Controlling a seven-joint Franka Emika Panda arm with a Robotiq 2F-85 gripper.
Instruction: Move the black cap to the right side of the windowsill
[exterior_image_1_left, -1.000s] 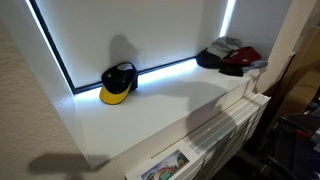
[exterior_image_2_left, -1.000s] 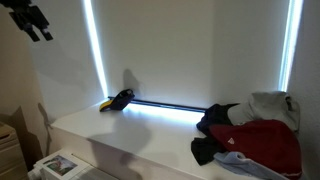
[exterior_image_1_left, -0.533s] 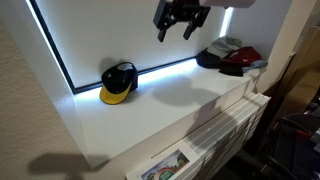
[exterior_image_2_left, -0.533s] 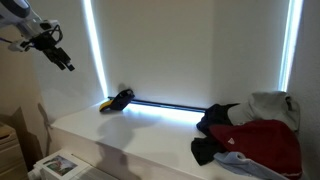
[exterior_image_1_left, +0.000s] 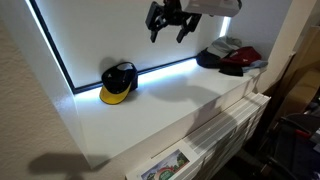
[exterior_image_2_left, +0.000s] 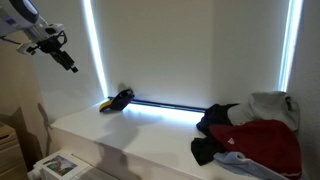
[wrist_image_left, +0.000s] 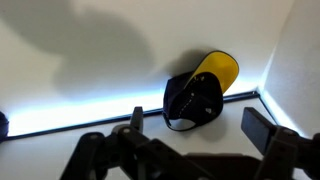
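The black cap (exterior_image_1_left: 119, 82) with a yellow brim lies on the white windowsill (exterior_image_1_left: 170, 115) at its far end, against the lit blind edge. It also shows in an exterior view (exterior_image_2_left: 118, 99) and in the wrist view (wrist_image_left: 198, 92). My gripper (exterior_image_1_left: 168, 22) hangs in the air well above the sill, apart from the cap, and also shows in an exterior view (exterior_image_2_left: 60, 52). In the wrist view its two fingers (wrist_image_left: 200, 128) stand wide apart with nothing between them.
A heap of other caps, red, dark and grey (exterior_image_1_left: 230, 57), lies at the opposite end of the sill and also shows in an exterior view (exterior_image_2_left: 250, 135). A radiator (exterior_image_1_left: 225, 135) and printed papers (exterior_image_1_left: 160, 167) sit below the front edge.
My gripper came into view from above and has moved over the sill toward the black cap's end. The caps have not moved.
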